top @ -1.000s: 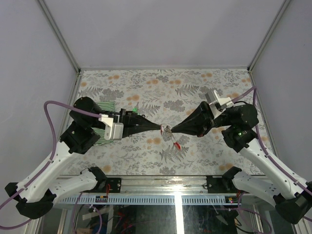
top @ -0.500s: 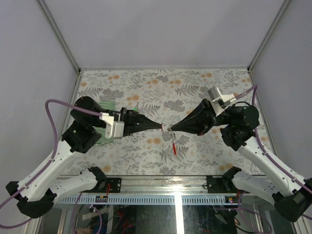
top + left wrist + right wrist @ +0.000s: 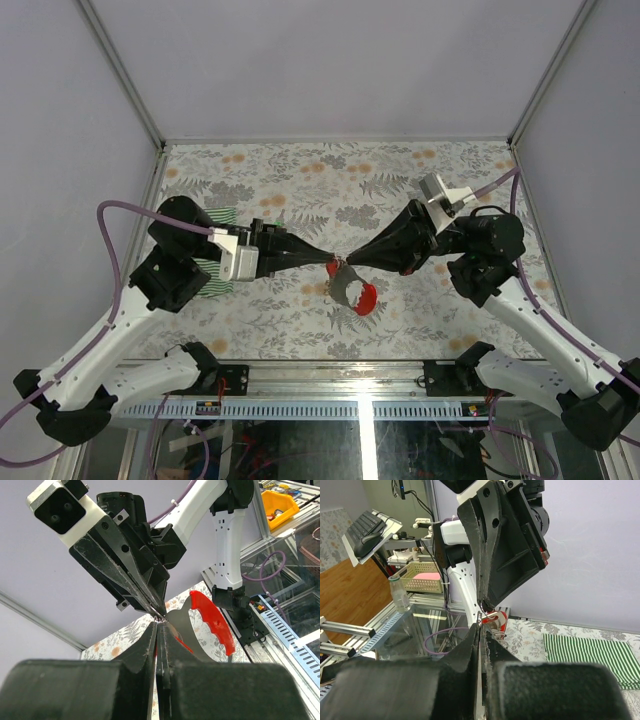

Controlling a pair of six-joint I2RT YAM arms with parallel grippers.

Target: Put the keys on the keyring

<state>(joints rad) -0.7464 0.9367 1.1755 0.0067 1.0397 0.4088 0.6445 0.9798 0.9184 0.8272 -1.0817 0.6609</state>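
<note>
Red-rimmed grey tag (image 3: 352, 289), edge-on before, now hangs broadside below right end effector (image 3: 349, 265).

A green-and-white striped cloth (image 3: 590, 655) lies on the left side of a table (image 3: 400, 170) with leaves and flowers on top, and past the table are a yellow box (image 3: 280, 505), a keyboard (image 3: 367, 530) and a basket (image 3: 422, 582).

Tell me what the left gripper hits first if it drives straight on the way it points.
The right gripper. The left gripper points straight at its tip, nearly nose to nose, both jaws shut. The silvery red-tagged piece hanging between them may get brushed first; depth there is unclear.
</note>
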